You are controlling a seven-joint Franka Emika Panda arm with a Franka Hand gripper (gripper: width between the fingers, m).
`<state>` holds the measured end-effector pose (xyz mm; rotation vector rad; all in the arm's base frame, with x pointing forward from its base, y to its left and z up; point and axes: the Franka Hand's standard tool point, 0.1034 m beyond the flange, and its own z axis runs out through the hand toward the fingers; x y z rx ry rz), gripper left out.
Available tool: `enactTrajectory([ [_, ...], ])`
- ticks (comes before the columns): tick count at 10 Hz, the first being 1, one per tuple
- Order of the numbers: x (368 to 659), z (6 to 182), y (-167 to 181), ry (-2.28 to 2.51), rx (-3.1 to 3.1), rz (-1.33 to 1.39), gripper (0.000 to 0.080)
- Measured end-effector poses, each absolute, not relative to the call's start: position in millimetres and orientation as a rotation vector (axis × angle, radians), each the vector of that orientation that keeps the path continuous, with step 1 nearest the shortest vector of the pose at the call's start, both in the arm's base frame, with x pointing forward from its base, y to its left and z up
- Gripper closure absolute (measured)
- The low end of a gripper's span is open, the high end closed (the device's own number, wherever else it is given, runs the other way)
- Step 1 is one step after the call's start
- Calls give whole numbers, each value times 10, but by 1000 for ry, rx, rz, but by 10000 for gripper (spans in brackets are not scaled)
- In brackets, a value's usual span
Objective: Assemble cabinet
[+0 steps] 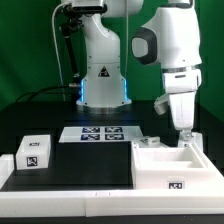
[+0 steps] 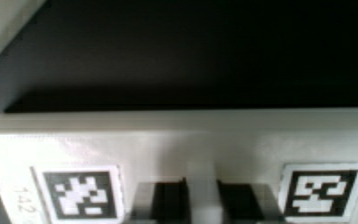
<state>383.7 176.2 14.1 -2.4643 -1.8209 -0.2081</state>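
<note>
The cabinet's open white shell (image 1: pixel 170 160) lies on the black table at the exterior view's right. My gripper (image 1: pixel 183 133) hangs straight down onto a separate white tagged piece behind the shell. In the wrist view the two dark fingers (image 2: pixel 167 200) stand close together around a narrow white strip of that piece (image 2: pixel 176 150), between two square tags (image 2: pixel 80 195). The gripper (image 2: pixel 206 203) looks shut on the strip. A small white cabinet block (image 1: pixel 36 152) with a tag sits at the exterior view's left.
The marker board (image 1: pixel 98 133) lies flat in the middle, in front of the arm's base (image 1: pixel 103 85). A long white panel (image 1: pixel 70 200) runs along the front edge. Black table shows beyond the separate tagged piece in the wrist view (image 2: pixel 194 60).
</note>
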Motion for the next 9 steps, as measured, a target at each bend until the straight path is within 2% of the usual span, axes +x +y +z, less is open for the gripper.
enactTrajectory([
  [4, 4024, 526, 1495, -1896, -2474, -156, 732],
  [5, 4077, 574, 1417, -1928, -2461, -162, 731],
  [9, 4114, 562, 1311, -1960, -2436, -151, 731],
])
